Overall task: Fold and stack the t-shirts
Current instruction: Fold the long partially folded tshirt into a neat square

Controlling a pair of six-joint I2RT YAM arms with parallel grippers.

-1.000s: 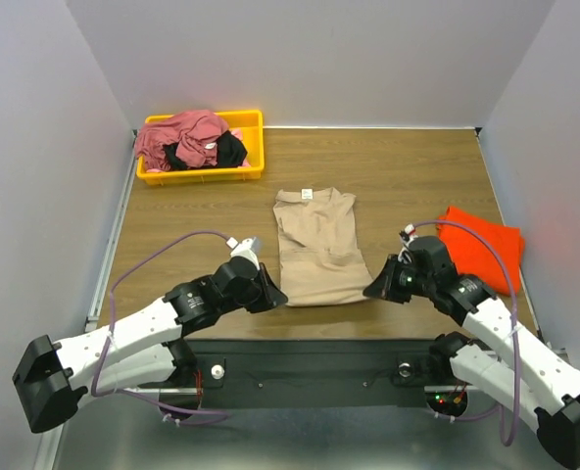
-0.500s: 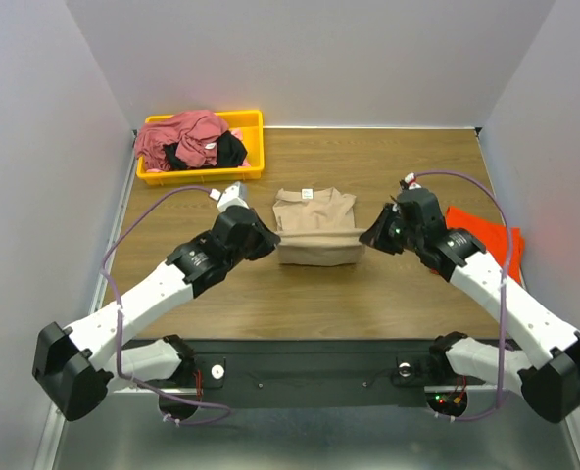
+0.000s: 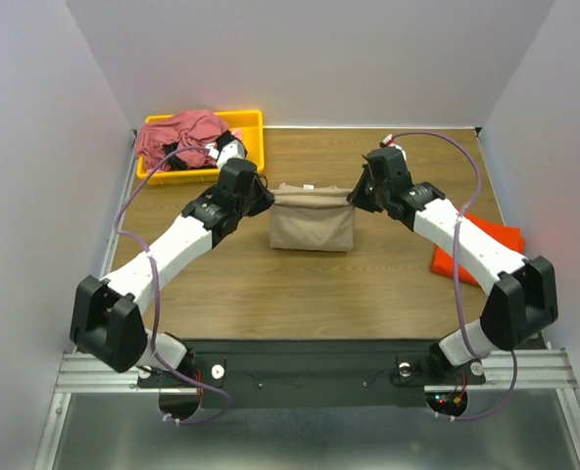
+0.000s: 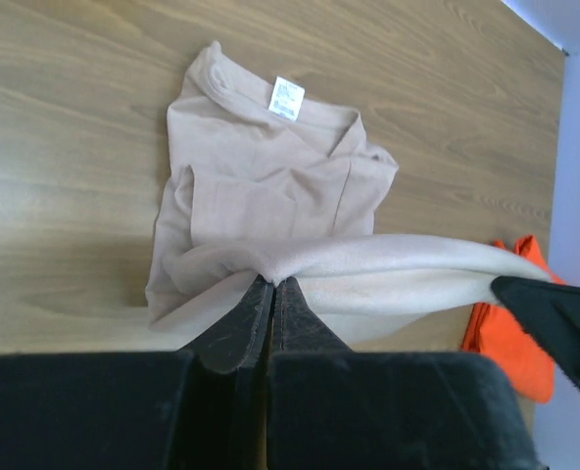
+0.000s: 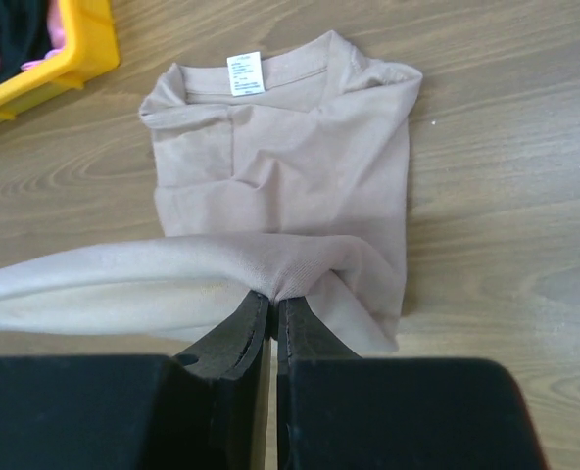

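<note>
Clamping opposite ends of a raised fold of the tan t-shirt (image 3: 312, 230), the left end effector (image 3: 266, 200) and right end effector (image 3: 352, 200) held it taut above the table (image 3: 388, 289).

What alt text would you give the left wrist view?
The left gripper, shut, holds up one edge of the tan t-shirt, which lies on the wooden table. A folded orange t-shirt lies at the right.

Background bits around the bench

Yellow plastic bin (image 3: 252, 132) sits in the far left corner of a wood-grain table (image 3: 368, 284), close to the plain grey back wall (image 3: 310, 59). A black strip (image 3: 310, 357) runs along the near edge, and silver metal rail (image 3: 535, 364) pokes out at both ends just below it.
</note>
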